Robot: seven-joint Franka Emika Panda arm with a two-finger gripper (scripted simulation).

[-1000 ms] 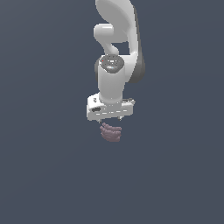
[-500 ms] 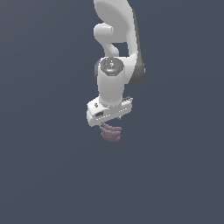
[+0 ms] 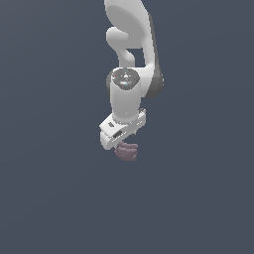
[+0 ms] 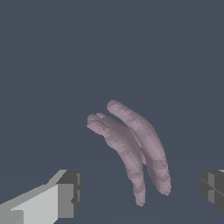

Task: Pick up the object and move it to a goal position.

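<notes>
While I watch from the wrist view, the object [image 4: 133, 148] reads as a bunch of long, curved, dusty mauve lobes joined at one end, much like a small bunch of bananas, matte and faintly ridged. It sits in the space between the two fingertips [image 4: 68, 194], with open background showing on either side of it, so neither pad touches it in that picture. My pincer [image 4: 142, 192] stands wide apart and has hold of nothing that I can see.

From the exterior view, the same mauve lump [image 3: 127, 151] shows just under the white hand of the pincer [image 3: 121, 144], peeking out toward the exterior view's right of its lower edge. The hand partly covers it, so I cannot tell from there whether it rests on the floor or hangs free.

Above the hand, the white Panda arm [image 3: 130, 59] comes down from the upper edge of the picture, with a grey round joint cap facing the camera. All around is plain dark blue-grey ground.
</notes>
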